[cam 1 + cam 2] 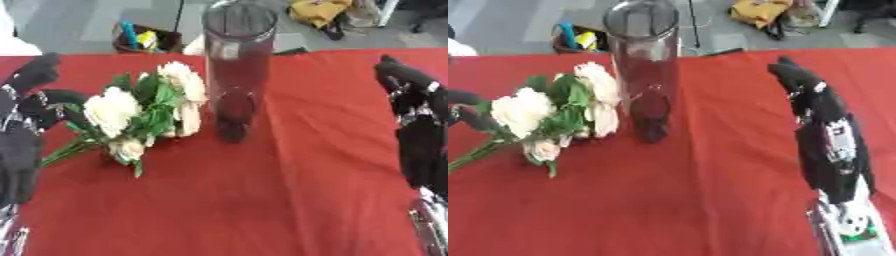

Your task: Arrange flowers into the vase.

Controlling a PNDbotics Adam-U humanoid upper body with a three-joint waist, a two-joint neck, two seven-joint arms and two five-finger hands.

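A bunch of cream-white flowers point(144, 107) with green leaves lies on its side on the red tablecloth point(262, 200), blooms towards the vase and stems point(63, 152) pointing to the lower left. Just right of the blooms a tall clear glass vase point(238, 65) stands upright with nothing in it. My left hand point(19, 145) is at the left edge with its fingers point(54, 100) spread, one reaching against the bunch's left side above the stems. My right hand point(829, 145) hovers at the right, fingers straight and pointing away, well clear of the vase and holding nothing.
Beyond the table's far edge, a dark basket point(144, 40) with blue and yellow items and a yellow bag point(319, 10) sit on the floor. Bare red cloth stretches across the front and between the vase and my right hand.
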